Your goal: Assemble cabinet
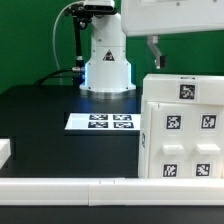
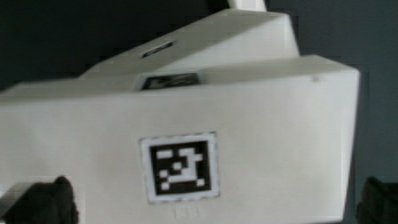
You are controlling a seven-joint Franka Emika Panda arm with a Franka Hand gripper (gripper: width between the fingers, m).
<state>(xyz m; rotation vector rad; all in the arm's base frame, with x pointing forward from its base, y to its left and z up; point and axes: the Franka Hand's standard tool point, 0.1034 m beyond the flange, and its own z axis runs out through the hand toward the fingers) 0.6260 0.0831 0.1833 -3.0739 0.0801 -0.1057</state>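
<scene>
Cabinet (image 2: 196, 110) sits below claw (image 2: 210, 205) fingers.

The cabinet (image 1: 182, 128) runs off the exterior view's right edge so its far side's a mystery, the gripper (image 1: 153, 55) is cropped up top, and in the wrist view only blurry dark fingertips (image 2: 50, 198) peek in, spread wide open.

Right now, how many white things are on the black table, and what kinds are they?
Cabinet: 1
Marker board: 1
Small white piece at the exterior view's left edge: 1
Long white rail along the front: 1
Total: 4
</scene>
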